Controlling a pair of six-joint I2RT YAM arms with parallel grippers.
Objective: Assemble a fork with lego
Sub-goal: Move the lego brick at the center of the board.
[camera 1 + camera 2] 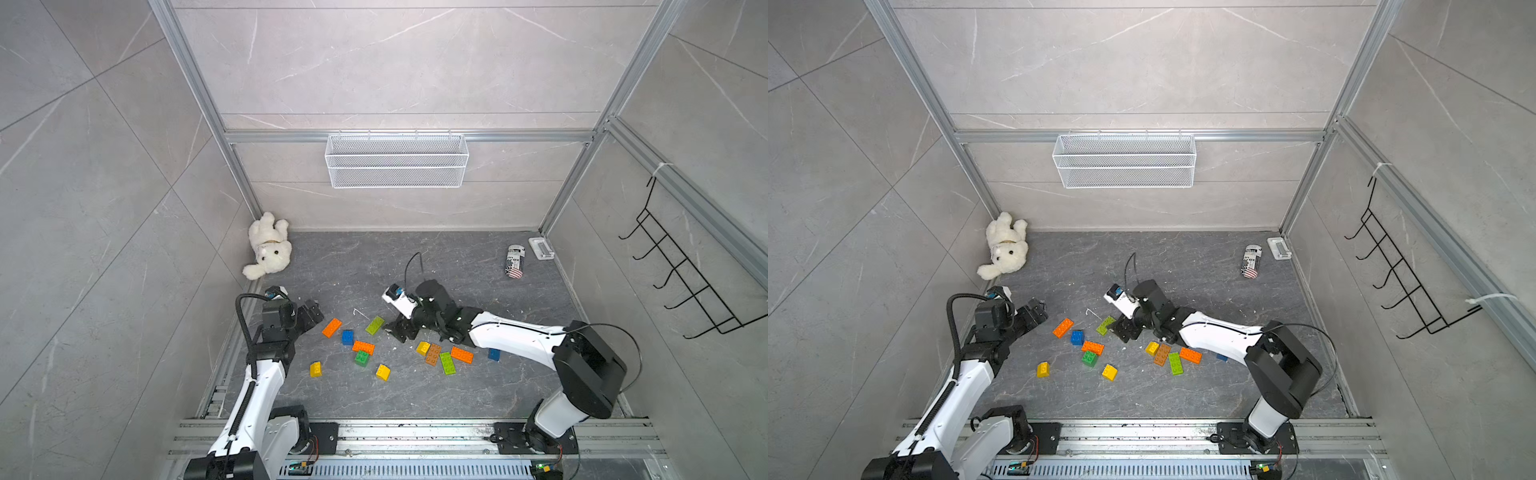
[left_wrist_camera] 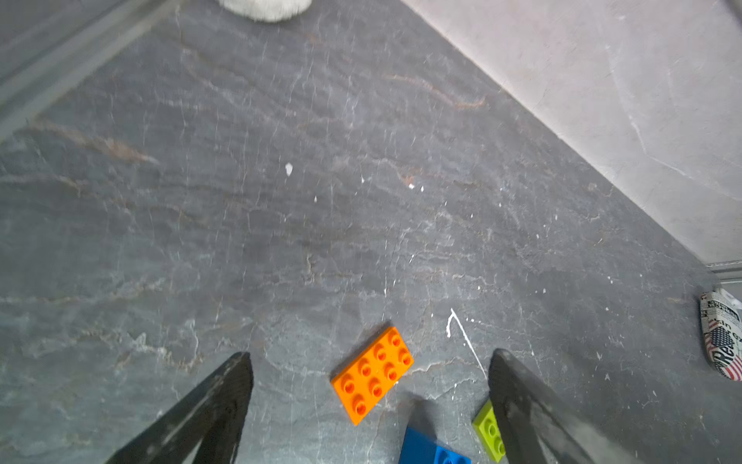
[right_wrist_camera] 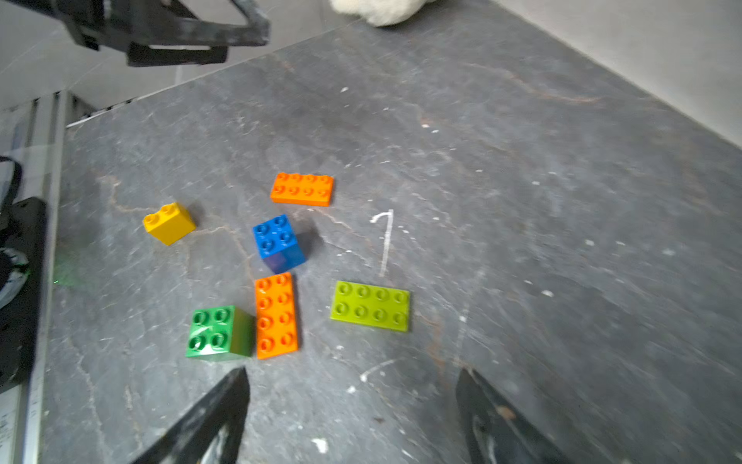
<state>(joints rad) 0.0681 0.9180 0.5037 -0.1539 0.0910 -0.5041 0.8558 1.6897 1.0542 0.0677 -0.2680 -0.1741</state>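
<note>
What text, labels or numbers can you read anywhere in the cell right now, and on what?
"Re": large letters on the can, by a stars-and-stripes print; rest of the word hidden.
Smaller print on the can: too blurred to read.
Bricks: no writing visible.

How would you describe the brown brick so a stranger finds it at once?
On the dark table, look beside the right arm. There the brown brick lies between a small yellow brick and a long green brick, the only brown one in view.

Can: newsprint-style lettering, only "Re" legible beside stars-and-stripes motif; rest too blurred to read.
</note>
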